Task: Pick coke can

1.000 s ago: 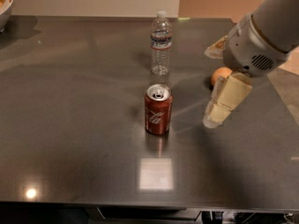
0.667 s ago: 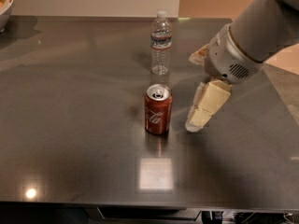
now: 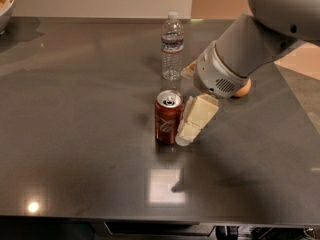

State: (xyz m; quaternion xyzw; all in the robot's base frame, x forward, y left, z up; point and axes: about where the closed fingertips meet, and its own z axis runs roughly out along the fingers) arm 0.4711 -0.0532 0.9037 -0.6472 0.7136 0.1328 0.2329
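The coke can [image 3: 168, 117], dark red with white script and a silver top, stands upright near the middle of the dark table [image 3: 75, 134]. My gripper [image 3: 186, 134] hangs from the grey arm that comes in from the upper right. Its cream fingers [image 3: 196, 118] point down and to the left, right beside the can's right side, close to or touching it. I see no finger on the can's left side.
A clear plastic water bottle [image 3: 172, 47] stands upright behind the can. An orange round object [image 3: 243, 88] lies partly hidden behind the arm's wrist. A white bowl [image 3: 5, 4] sits at the far left corner. The table's front edge runs along the bottom.
My arm has swung left and down across the table. The gripper has gone from well right of the can to right beside it. The can and bottle have not moved.
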